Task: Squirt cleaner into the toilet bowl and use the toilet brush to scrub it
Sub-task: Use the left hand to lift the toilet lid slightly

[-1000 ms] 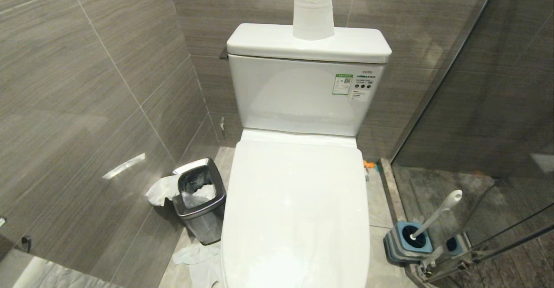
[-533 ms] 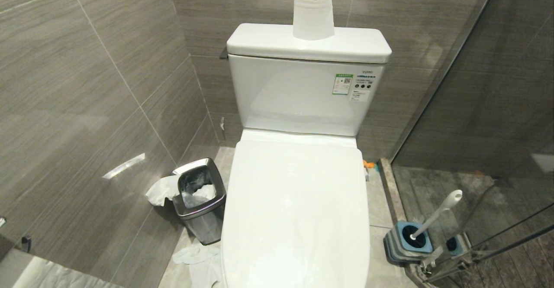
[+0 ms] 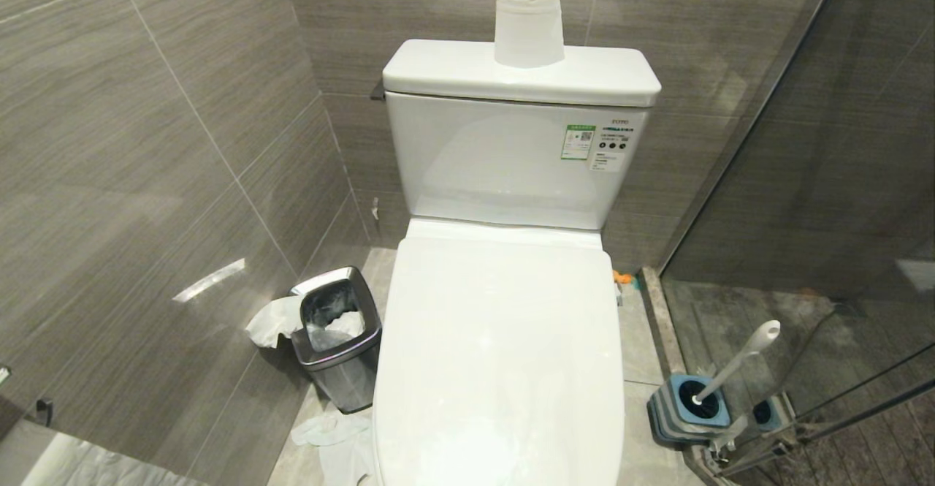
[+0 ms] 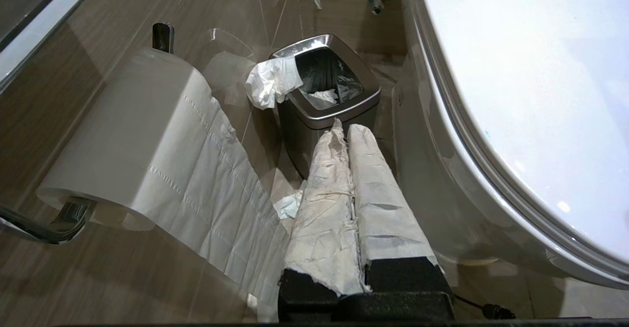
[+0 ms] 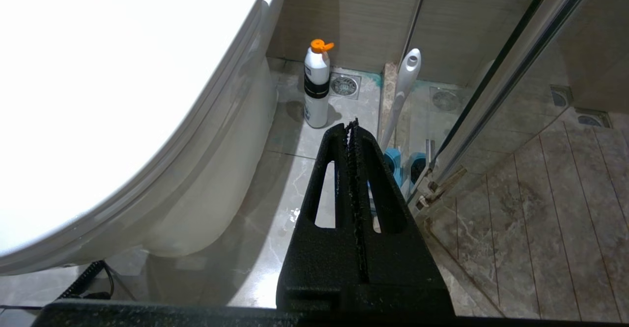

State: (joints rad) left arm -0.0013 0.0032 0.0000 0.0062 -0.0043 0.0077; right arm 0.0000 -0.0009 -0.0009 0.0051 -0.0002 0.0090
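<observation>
Lid (image 3: pixel 500 354) down over the toilet bowl, so the bowl itself is hidden, and both grippers hang low with nothing in them: the left gripper (image 4: pixel 344 130) with its paper-wrapped fingers pressed together beside the steel bin (image 4: pixel 327 96), the right gripper (image 5: pixel 353 128) with its black fingers pressed together too. The opening move, I'd say, is to lift that lid cleanly by its front edge before reaching for anything. The right wrist view shows the cleaner bottle (image 5: pixel 316 86) standing on the floor beside the pedestal, near the toilet brush (image 5: pixel 404 83); the head view shows the brush leaning in its blue holder (image 3: pixel 689 405).
</observation>
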